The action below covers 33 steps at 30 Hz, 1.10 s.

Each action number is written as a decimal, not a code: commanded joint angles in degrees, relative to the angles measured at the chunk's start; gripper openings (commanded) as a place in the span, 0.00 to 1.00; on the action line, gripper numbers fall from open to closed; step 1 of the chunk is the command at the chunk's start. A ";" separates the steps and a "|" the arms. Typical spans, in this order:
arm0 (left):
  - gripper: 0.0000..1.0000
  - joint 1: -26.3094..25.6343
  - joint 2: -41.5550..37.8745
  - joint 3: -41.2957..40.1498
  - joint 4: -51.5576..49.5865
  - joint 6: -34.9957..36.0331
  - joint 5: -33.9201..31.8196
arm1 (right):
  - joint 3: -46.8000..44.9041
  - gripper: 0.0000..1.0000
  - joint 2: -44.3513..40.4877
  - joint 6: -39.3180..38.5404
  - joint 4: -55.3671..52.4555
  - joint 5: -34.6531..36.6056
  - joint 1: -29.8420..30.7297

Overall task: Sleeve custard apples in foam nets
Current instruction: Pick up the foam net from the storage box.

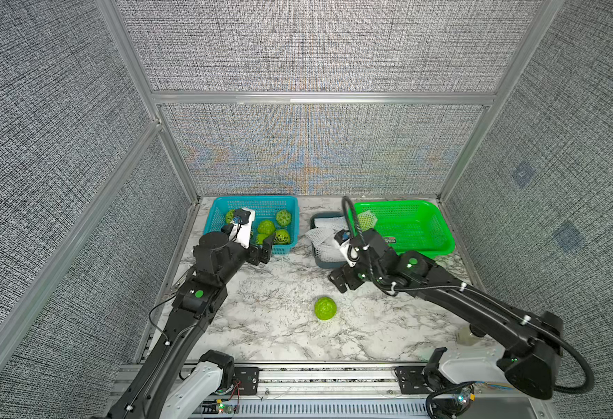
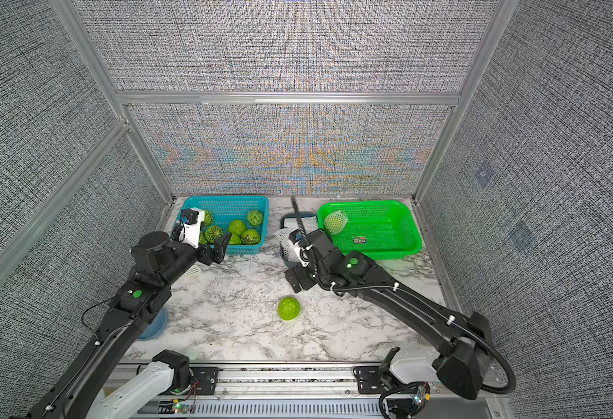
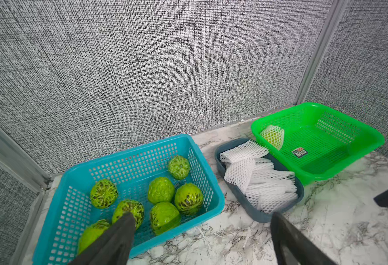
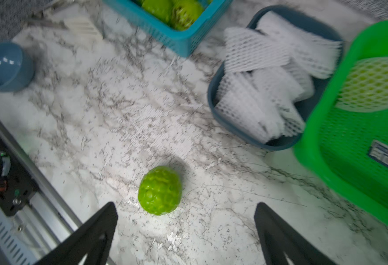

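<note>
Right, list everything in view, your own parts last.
table: one, white marble
blue basket: one, back left
green basket: one, back right
tray: one, dark blue, between baskets
bowl: one, blue, left edge
tongs: one, white, left side, beyond bowl
bare custard apples: seven visible, green, in blue basket
loose custard apple: one, green, mid-table
sleeved custard apple: one, white-netted green, in green basket
foam nets: pile, white, in tray
left gripper: one, black, open, at blue basket
right gripper: one, black, open, near tray

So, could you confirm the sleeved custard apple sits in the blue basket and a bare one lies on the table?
No, the sleeved custard apple sits in the green basket, as the left wrist view shows; the bare custard apple lies on the table.
</note>
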 commanded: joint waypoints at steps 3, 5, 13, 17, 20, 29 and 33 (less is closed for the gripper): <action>0.88 0.04 9.30 5.12 -3.55 -11.11 4.68 | -4.00 0.93 -7.90 5.31 11.28 1.99 -7.07; 0.86 0.06 12.85 6.12 -2.91 -15.32 6.88 | -5.38 0.93 -9.72 5.45 13.20 3.44 -8.53; 0.80 -2.64 28.26 14.56 -1.71 -26.71 11.62 | -12.19 0.93 -11.51 5.15 21.12 5.62 -11.33; 0.78 -5.83 36.97 21.90 -4.81 -30.16 11.37 | -13.39 0.93 -9.63 4.37 22.62 5.53 -11.95; 0.75 -7.80 42.76 26.44 -7.62 -34.22 9.73 | -13.82 0.93 -8.95 3.09 23.11 5.16 -12.38; 0.75 -11.65 53.85 31.70 -7.51 -45.19 8.65 | -18.81 0.93 -10.68 1.72 27.87 3.02 -14.51; 0.75 -11.70 56.58 33.26 -7.93 -47.97 7.20 | -19.79 0.93 -10.96 1.68 28.49 2.07 -15.71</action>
